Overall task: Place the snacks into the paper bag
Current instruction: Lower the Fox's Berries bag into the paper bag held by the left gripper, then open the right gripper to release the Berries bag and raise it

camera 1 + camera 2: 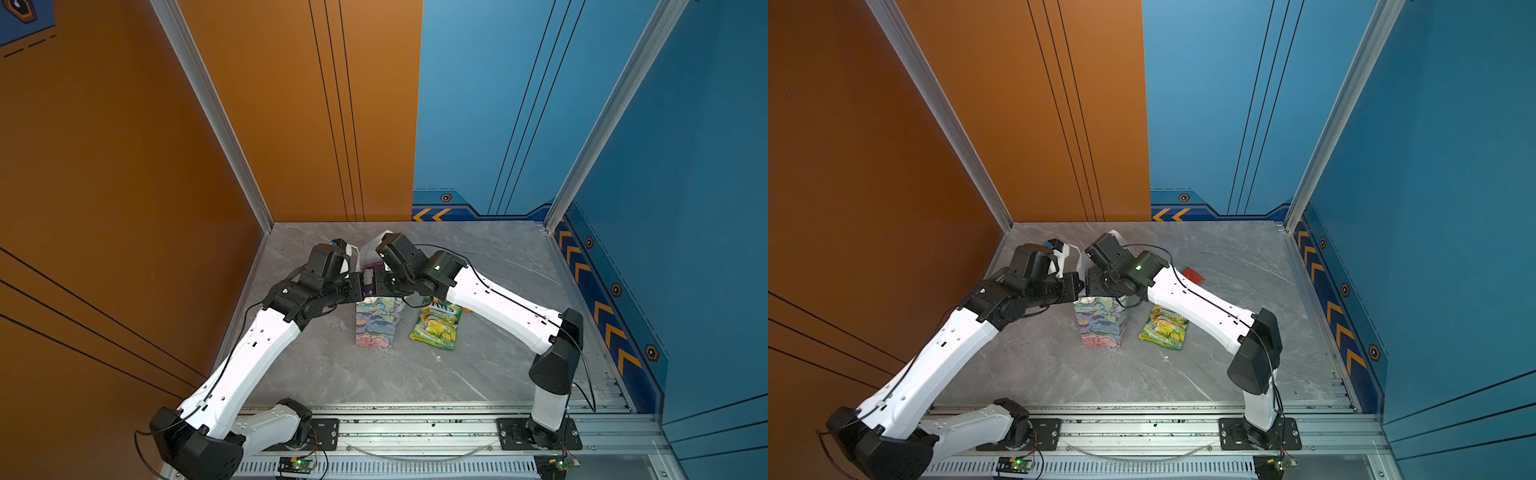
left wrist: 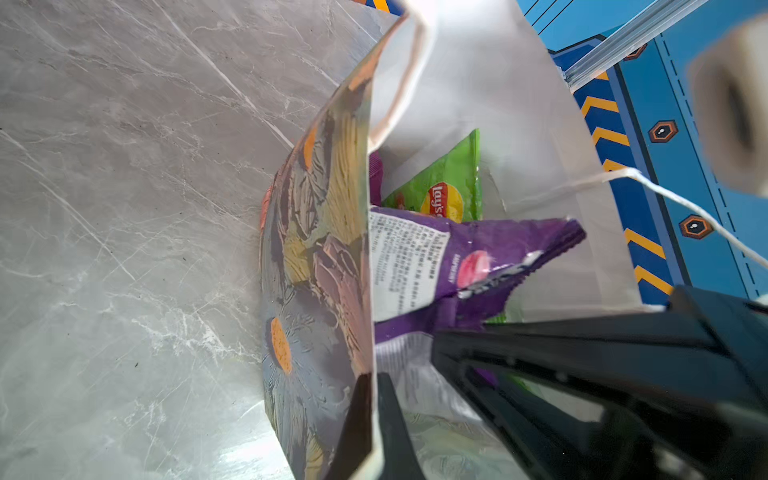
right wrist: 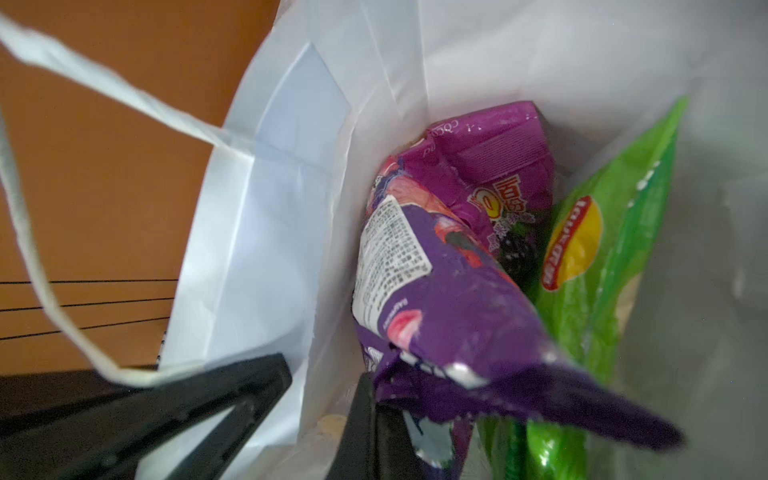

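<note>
Left wrist, floral paper bag (image 2: 316, 249) (white inside)

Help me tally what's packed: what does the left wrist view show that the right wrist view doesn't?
Only the left wrist view shows the floral outside of the paper bag and the grey marble table it stands on. Only the right wrist view shows the printed front of the magenta packet, a mere sliver in the left wrist view, and the orange wall. Both show the bag's white inside, the purple packet and green Lay's packet in it, and a white cord handle.
</note>
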{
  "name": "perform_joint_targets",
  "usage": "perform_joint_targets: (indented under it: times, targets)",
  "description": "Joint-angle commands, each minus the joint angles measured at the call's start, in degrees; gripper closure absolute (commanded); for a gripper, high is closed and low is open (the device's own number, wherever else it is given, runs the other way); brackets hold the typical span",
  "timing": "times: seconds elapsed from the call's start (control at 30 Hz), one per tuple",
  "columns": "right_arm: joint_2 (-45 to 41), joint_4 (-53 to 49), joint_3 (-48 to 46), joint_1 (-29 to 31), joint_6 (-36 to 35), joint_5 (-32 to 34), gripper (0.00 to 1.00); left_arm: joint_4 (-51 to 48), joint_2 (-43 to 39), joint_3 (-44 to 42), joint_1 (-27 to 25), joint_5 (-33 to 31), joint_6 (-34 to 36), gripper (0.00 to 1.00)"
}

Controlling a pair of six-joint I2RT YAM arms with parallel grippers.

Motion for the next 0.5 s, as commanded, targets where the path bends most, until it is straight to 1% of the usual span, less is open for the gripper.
perform_joint_targets:
  times: [0.0,0.07,0.37,0.43,0.47]
  targets:
    - [-3.3,-2.6,-1.1,0.2,-1.5,2.2,1.00,6.1,-2.2,0.8,0.1,0.8,0.6,0.99]
    - [-3.5,-2.6,-1.4,0.1,-1.4,2.7,1.00,6.1,-2.1,0.8,0.1,0.7,0.5,0.99]
    - [-1.4,-3.2,-0.8,-0.2,-1.8,1.1,1.00,6.1,-2.1,0.8,0.1,0.5,0.6,0.99]
    - [-1.0,-3.7,-0.6,-0.6,-2.0,0.8,0.94,6.1,-2.1,0.7,0.1,0.7,0.6,0.99]
    - [-1.0,-3.7,-0.6,-0.7,-2.2,0.7,0.89,6.1,-2.1,0.7,0.1,0.7,0.6,0.99]
